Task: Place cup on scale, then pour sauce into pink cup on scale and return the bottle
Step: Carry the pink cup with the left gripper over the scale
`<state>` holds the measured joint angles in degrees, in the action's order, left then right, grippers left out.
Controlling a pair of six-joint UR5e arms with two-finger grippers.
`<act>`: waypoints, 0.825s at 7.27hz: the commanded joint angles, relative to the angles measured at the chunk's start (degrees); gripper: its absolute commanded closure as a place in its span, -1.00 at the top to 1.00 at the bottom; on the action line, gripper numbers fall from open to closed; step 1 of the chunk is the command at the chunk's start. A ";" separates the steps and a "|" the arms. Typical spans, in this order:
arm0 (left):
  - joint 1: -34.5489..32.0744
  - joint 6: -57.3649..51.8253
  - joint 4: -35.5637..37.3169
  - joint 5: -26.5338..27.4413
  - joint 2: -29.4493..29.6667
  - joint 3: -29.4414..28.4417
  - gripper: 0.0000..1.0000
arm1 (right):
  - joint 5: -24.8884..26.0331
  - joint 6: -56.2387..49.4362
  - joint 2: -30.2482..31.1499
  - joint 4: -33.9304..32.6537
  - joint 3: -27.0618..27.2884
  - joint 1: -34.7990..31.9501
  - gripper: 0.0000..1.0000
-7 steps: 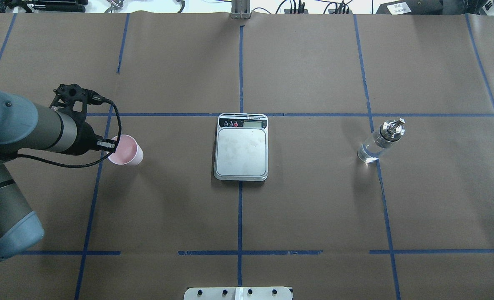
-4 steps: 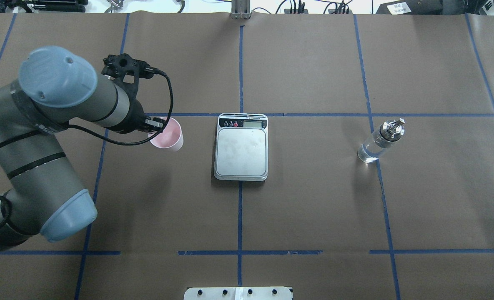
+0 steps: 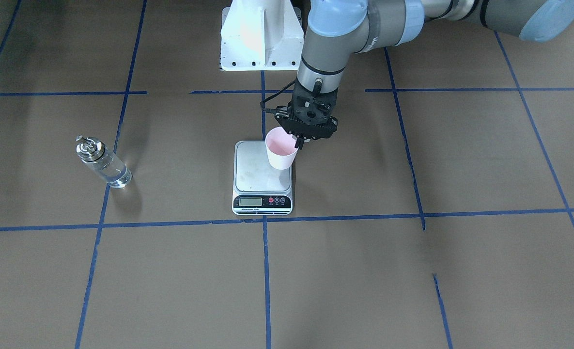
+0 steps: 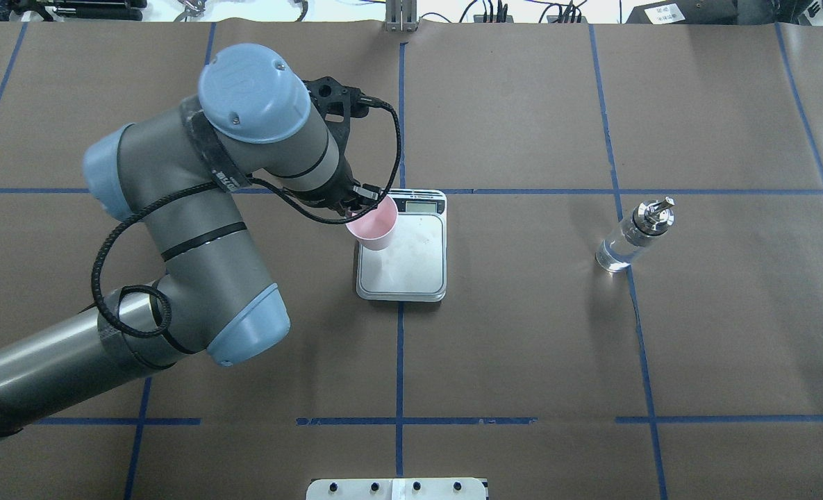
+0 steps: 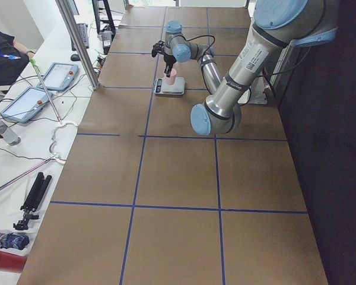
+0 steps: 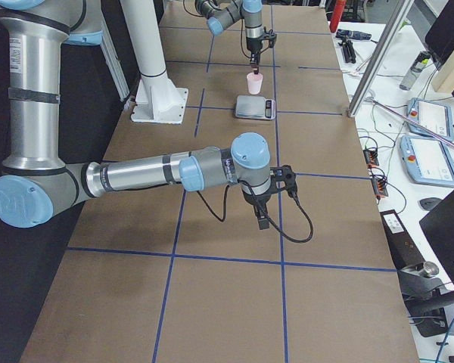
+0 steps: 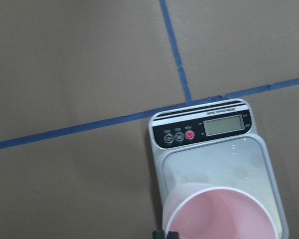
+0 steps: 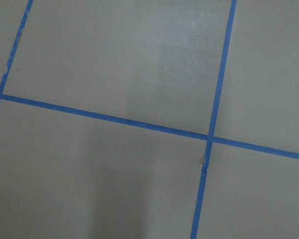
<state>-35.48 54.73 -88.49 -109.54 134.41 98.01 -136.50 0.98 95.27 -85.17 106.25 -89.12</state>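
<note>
My left gripper is shut on the rim of the pale pink cup and holds it upright, just above the scale. In the overhead view the cup hangs over the left part of the scale's platform. The left wrist view shows the cup in front of the scale's display and buttons. The glass bottle with its metal spout stands alone on the table's right side, holding clear sauce. My right gripper shows only in the exterior right view, low over bare table, and I cannot tell whether it is open.
Brown paper with blue tape lines covers the table. The white robot base stands at the near edge behind the scale. Tablets and a metal pole stand beyond the table's far edge.
My left arm has carried the pink cup to the right, from the table's left side to above the scale. The bottle and scale have not moved.
</note>
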 commanded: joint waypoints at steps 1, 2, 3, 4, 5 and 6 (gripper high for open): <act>1.29 0.02 -1.86 0.03 1.29 -3.26 -1.00 | -0.43 0.07 0.00 0.00 0.01 0.00 1.00; 1.46 -0.07 -2.65 0.12 1.64 -4.14 -1.00 | -0.35 0.07 0.00 0.00 0.01 0.00 1.00; 1.47 -0.07 -3.09 0.12 2.16 -5.36 -1.00 | -0.35 0.07 0.00 0.00 0.10 0.00 1.00; 1.73 -0.07 -3.09 0.12 2.78 -5.90 -1.00 | -0.35 0.07 0.00 0.00 0.10 0.00 1.00; 2.08 -0.07 -3.09 0.12 2.87 -5.99 -1.00 | -0.35 0.07 0.09 0.00 0.10 0.00 1.00; 2.25 -0.07 -3.09 0.12 2.87 -5.99 -0.93 | -0.35 0.07 0.00 0.00 0.01 0.00 1.00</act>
<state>-33.52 54.67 -91.54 -109.43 137.15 92.19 -136.85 1.06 95.30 -85.17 106.33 -89.12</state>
